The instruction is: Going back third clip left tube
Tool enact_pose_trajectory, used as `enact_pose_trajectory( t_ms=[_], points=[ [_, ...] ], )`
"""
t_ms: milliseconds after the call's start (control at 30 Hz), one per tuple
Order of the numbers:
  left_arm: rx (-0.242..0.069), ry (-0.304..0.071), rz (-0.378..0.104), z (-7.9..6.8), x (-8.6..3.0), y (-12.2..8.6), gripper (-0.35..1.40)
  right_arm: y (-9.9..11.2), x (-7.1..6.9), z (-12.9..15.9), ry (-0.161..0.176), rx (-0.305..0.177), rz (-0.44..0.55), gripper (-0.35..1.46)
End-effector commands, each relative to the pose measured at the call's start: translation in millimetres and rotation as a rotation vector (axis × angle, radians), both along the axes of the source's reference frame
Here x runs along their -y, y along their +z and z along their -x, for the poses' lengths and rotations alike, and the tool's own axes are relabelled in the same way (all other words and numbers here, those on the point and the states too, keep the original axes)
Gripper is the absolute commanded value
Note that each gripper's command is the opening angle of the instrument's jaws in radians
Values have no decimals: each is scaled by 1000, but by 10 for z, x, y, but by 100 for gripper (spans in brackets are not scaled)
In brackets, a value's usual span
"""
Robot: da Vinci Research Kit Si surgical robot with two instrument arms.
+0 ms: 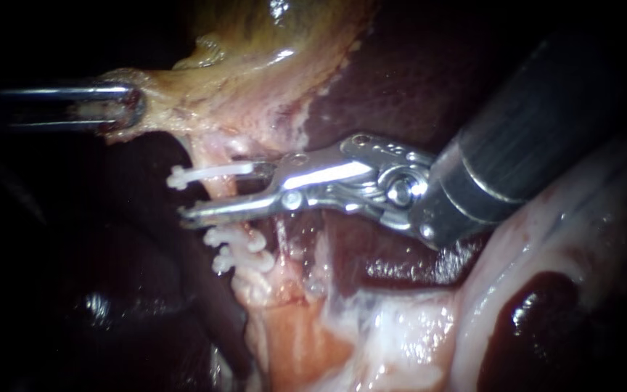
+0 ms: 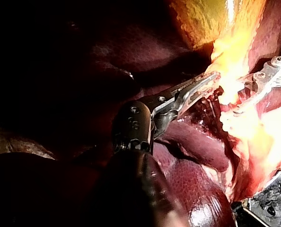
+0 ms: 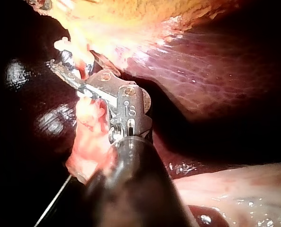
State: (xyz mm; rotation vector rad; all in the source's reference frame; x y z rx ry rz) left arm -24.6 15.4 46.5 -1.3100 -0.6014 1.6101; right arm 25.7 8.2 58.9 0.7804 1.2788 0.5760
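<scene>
My right instrument point(image 1: 220, 193) comes in from the upper right, its jaws open on either side of the pale left tube point(image 1: 214, 154). A white clip point(image 1: 208, 173) lies shut across that tube between the jaws, just under the upper one. Two more white clips point(image 1: 239, 248) sit lower on the same tube. My left instrument point(image 1: 126, 109) enters from the left, shut on a fold of gallbladder point(image 1: 270, 43) tissue and holding it taut. The left wrist view shows these jaws point(image 2: 203, 88) on bright tissue. In the right wrist view the open jaws point(image 3: 67, 66) lie beside a white clip point(image 3: 63, 45).
Dark red liver point(image 1: 400, 65) lies behind the right instrument's shaft, and another dark lobe point(image 1: 132, 290) sits below the left one. Pale fatty tissue point(image 1: 546, 232) with a dark blood pool point(image 1: 538, 327) fills the lower right. Raw pink tissue point(image 1: 299, 341) lies under the clips.
</scene>
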Motion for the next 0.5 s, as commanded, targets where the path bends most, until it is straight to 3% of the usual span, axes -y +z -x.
enact_pose_trajectory(
  t_ms=[33,233,333,500],
  points=[
    [0,0,0,0,0,0,-35,0,0,3,-2,-3,10,50],
    [0,1,0,-2,1,-1,-35,-15,14,39,-44,-55,224,50],
    [0,1,0,-3,1,-2,-35,-22,21,68,-48,-67,339,50],
    [1,2,0,-4,1,-2,-35,-26,31,118,-49,-72,427,50]
  ],
)
